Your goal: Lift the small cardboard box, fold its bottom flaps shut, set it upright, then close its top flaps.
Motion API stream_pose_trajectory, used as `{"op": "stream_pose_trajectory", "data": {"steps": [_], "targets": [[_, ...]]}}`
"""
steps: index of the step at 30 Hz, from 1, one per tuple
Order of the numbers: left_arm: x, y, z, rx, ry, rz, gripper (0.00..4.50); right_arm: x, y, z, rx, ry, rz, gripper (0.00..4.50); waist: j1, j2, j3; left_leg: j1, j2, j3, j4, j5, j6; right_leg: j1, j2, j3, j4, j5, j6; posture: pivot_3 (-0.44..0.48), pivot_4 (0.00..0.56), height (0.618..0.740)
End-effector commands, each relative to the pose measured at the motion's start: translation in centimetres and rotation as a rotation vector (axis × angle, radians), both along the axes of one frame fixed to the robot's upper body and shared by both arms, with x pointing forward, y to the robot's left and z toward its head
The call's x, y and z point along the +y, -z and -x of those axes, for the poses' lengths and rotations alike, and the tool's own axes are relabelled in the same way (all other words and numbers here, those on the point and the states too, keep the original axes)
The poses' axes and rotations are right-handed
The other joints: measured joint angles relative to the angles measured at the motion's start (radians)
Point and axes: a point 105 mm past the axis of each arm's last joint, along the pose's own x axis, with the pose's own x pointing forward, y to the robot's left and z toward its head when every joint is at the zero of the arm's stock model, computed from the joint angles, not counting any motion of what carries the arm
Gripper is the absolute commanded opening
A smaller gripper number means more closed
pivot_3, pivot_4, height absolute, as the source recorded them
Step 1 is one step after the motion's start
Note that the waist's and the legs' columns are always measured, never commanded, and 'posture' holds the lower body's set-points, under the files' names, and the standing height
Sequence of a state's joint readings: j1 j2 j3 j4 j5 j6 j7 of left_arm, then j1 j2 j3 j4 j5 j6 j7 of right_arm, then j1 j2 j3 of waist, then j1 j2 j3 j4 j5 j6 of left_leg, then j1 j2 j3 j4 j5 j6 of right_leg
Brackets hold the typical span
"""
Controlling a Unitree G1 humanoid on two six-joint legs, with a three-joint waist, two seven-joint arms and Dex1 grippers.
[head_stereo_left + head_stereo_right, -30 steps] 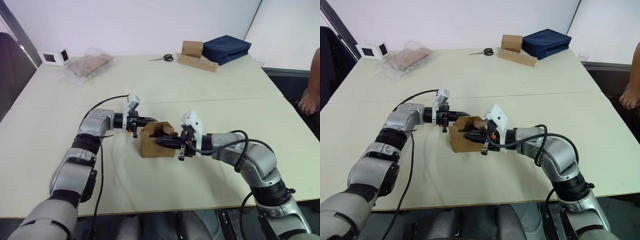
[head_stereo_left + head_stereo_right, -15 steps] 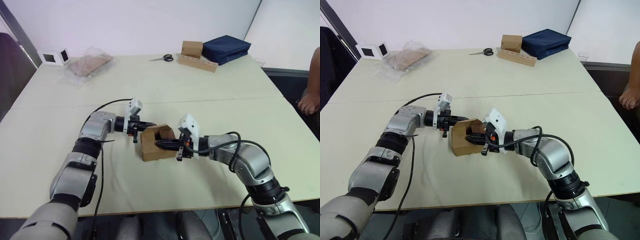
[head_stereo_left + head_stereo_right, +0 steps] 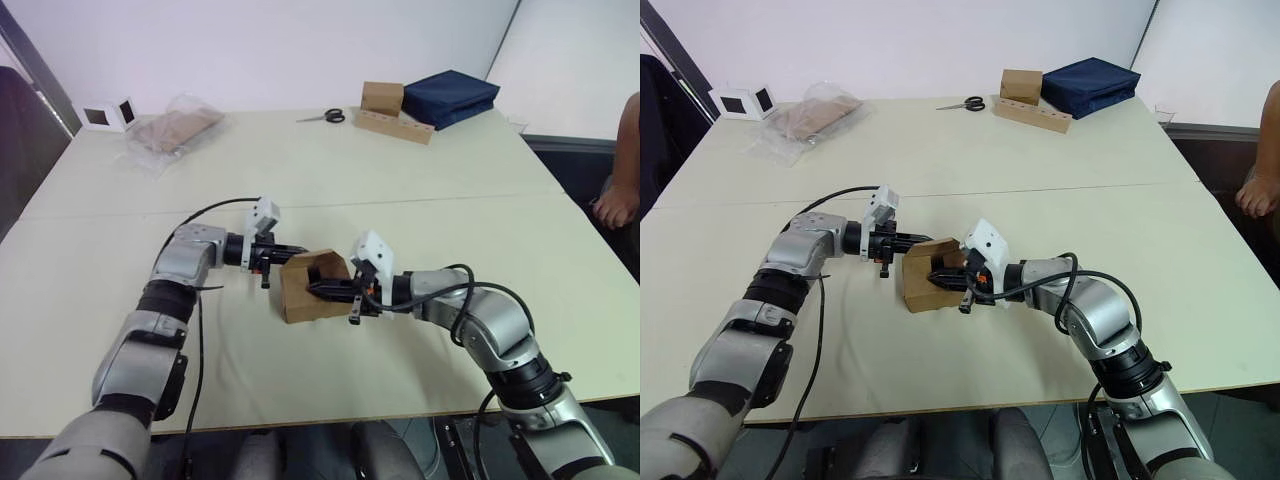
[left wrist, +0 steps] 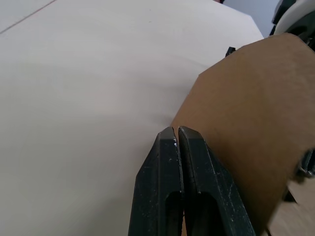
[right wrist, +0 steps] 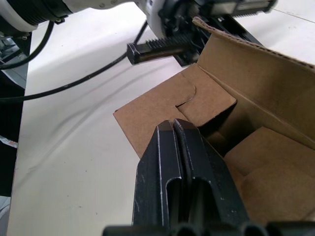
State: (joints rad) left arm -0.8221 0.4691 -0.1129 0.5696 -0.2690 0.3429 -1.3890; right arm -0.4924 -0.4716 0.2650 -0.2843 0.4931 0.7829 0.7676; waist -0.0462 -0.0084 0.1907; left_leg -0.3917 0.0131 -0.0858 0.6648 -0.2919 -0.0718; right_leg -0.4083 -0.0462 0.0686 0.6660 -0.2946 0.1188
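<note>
The small plain brown corrugated cardboard box [image 3: 312,286] is seen resting near the middle of the pale table [image 3: 400,170], open side up, flanked by the left gripper [image 4: 177,135], fingers pressed together against its outer wall, and the right gripper [image 5: 173,125], fingers likewise closed, empty, at its opening.

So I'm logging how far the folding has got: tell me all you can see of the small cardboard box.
The small cardboard box is plain brown corrugated card, unmarked, resting on the table between the arms. Its open end faces the right gripper, whose shut fingers reach into the opening over partly folded flaps. The shut left gripper presses against the opposite outer wall.
</note>
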Motion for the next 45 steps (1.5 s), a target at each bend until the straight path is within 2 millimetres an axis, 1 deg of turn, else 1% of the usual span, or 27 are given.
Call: {"op": "stream_pose_trajectory", "data": {"steps": [1,4,6,8,10,12,14,19,22,26,28,30,34,39,42,45], "targets": [[2.3,-3.4,1.1,-0.073,-0.040,0.068,0.08,-0.3,-0.8,0.3,-0.028,0.015,-0.011,0.00,0.000,0.000,0.000,0.000,0.000,0.000,0.000,0.000,0.000,0.000,0.000,0.000,0.000,0.000,0.000,0.000,0.150,0.740],[3.5,-4.1,2.8,-0.057,-0.050,0.086,0.08,-0.4,-1.1,0.2,-0.044,0.024,-0.008,0.00,0.002,0.000,0.000,0.000,0.000,0.000,0.000,0.000,0.000,0.000,0.000,0.000,0.000,0.000,0.000,0.000,0.150,0.740],[3.7,-4.2,4.8,-0.029,-0.021,0.089,0.08,-0.6,-1.4,0.2,-0.049,0.037,-0.016,0.00,0.003,0.000,0.000,0.000,0.000,0.000,0.000,0.000,0.000,0.001,-0.001,0.000,0.000,0.000,0.000,0.000,0.150,0.740],[3.6,-4.3,6.2,-0.004,-0.002,0.092,0.08,-0.7,-1.6,0.3,-0.050,0.040,-0.019,0.00,0.004,0.000,0.000,0.000,0.000,0.000,0.000,0.000,0.000,0.001,-0.001,0.000,0.000,0.000,0.000,0.000,0.150,0.740],[3.1,-3.9,7.5,0.009,0.029,0.082,0.08,-0.8,-1.7,0.5,-0.051,0.039,-0.020,0.00,0.005,0.000,0.000,0.000,0.000,0.000,0.000,0.000,0.000,0.001,-0.001,0.000,0.000,0.000,0.000,0.000,0.150,0.740],[2.5,-3.6,8.3,0.019,0.044,0.079,0.08,-0.8,-1.8,0.6,-0.053,0.039,-0.020,0.00,0.005,0.000,0.000,0.000,0.000,0.000,0.000,0.000,0.000,0.001,-0.001,0.000,0.000,0.000,0.000,0.000,0.150,0.740],[1.8,-2.8,8.6,0.023,0.041,0.075,0.08,-0.9,-2.0,0.6,-0.063,0.044,-0.019,0.00,0.004,0.000,0.000,0.000,0.000,0.000,0.000,0.000,0.000,0.001,0.000,0.000,0.000,0.000,0.000,0.000,0.150,0.740],[0.5,-1.2,8.2,0.020,0.002,0.059,0.08,-1.7,-2.9,0.5,-0.086,0.055,-0.017,0.00,0.005,0.000,0.000,0.000,0.000,0.000,0.000,0.000,0.000,0.001,0.000,0.000,0.000,0.000,0.000,0.000,0.150,0.740],[0.3,-0.3,7.8,0.025,-0.025,0.044,0.08,-2.6,-4.9,0.5,-0.123,0.058,-0.038,0.00,0.004,0.000,0.000,0.000,0.000,0.000,0.000,0.000,0.000,0.001,0.000,0.000,0.000,0.000,0.000,0.000,0.150,0.740],[0.3,0.0,7.9,0.023,-0.030,0.037,0.08,-3.0,-8.3,0.4,-0.185,0.043,-0.127,0.00,0.001,0.000,0.000,0.000,0.000,0.000,0.000,0.000,0.000,0.000,0.000,0.000,0.000,0.000,0.000,0.000,0.150,0.740],[0.3,0.0,7.9,0.023,-0.029,0.037,0.08,-2.8,-9.2,0.1,-0.190,0.033,-0.154,0.00,0.003,0.000,0.000,0.000,0.001,0.000,0.000,0.000,0.000,0.000,0.000,0.000,0.000,0.000,0.000,0.000,0.150,0.740],[0.3,0.1,7.9,0.025,-0.027,0.038,0.08,-2.4,-9.7,-0.7,-0.188,0.030,-0.168,0.00,0.003,0.000,0.000,0.000,0.001,0.000,0.000,0.000,0.000,0.001,0.000,0.000,-0.001,0.000,0.000,0.000,0.150,0.740],[0.2,0.1,7.9,0.023,-0.029,0.039,0.08,-1.2,-9.0,-2.3,-0.162,0.025,-0.161,0.00,0.002,0.000,0.000,0.001,0.000,0.001,0.000,0.000,0.000,0.001,0.000,0.000,0.000,0.000,0.000,0.000,0.150,0.740],[0.3,0.0,7.8,0.016,-0.036,0.040,0.08,0.6,-6.8,-3.8,-0.141,0.017,-0.112,0.00,0.002,0.000,0.000,0.000,0.000,0.001,0.000,0.000,0.000,0.001,0.000,0.000,-0.001,0.000,0.000,0.000,0.150,0.740],[0.3,0.0,7.8,0.013,-0.044,0.041,0.08,1.3,-5.3,-3.8,-0.145,-0.007,-0.050,0.00,0.001,0.000,0.000,0.000,0.000,0.001,0.000,0.000,0.000,0.000,0.000,0.000,0.000,0.000,0.000,0.000,0.150,0.740],[0.4,0.1,7.9,0.011,-0.051,0.039,0.08,1.3,-4.7,-3.2,-0.136,-0.038,-0.028,0.00,0.002,0.000,0.000,0.000,0.000,0.001,-0.001,0.000,0.000,0.000,0.000,0.000,-0.001,0.000,0.000,0.000,0.150,0.740]]}}
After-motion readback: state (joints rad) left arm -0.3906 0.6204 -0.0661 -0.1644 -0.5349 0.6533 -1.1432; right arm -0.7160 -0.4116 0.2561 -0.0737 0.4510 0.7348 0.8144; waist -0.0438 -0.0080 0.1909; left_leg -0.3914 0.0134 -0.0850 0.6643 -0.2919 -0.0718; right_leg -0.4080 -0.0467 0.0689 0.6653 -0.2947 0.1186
